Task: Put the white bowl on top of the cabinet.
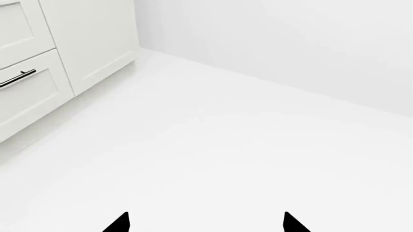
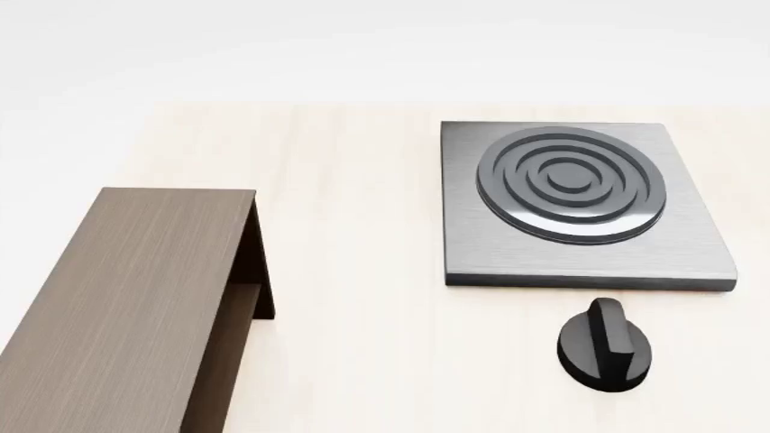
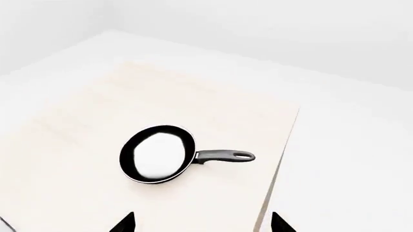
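Right claw (image 3: 202, 223) hangs spread above the frying pan (image 3: 157, 154).

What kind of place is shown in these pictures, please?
Most likely a simulated kitchen. A grey stove plate with a black knob sits on a pale wooden counter, a black frying pan lies on it, and white drawer units stand nearby.

Bare cabinet (image 2: 132, 298) top, open tabletop (image 2: 349, 271) beside it (stove plate (image 2: 578, 207) well apart)
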